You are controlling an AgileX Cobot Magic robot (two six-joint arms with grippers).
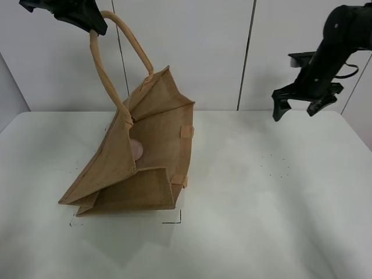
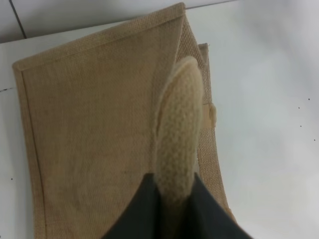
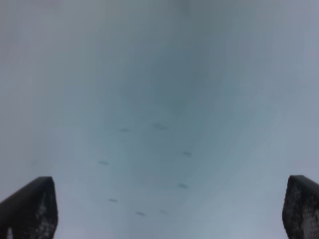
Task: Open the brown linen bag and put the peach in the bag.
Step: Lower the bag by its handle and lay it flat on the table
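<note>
The left pincer (image 1: pixel 96 27) is held high at the far left and is pinched shut on a beige handle loop (image 1: pixel 119 58). In the left wrist view the woven handle loop (image 2: pixel 178 129) is seen squeezed between the dark fingers (image 2: pixel 132 219) of that pincer (image 2: pixel 174 209). The brown linen bag (image 1: pixel 148 168) is hung from this loop. Its upper panel is pulled up and to the far left, while its base is rested on the white desk (image 1: pixel 267 221) at the near left. The bag's long axis is thus slanted from the raised handle down to the near-left base, and the mouth is spread into a dark wedge that faces up and to the right.

Inside that wedge a pale pink round shape is seen, which is taken to be the peach (image 1: pixel 136 150), though only part of it shows. It lies below the left pincer and a little nearer.

The right pincer (image 1: pixel 296 110) is raised over the far right of the desk, well apart from the bag. Its fingertips (image 3: pixel 31 209) are spread wide with nothing between them, and only speckled desk is seen below.

The peach is judged to be already in the bag. The handle is held by the left arm alone, so lowering and letting go would probably fall to it.
</note>
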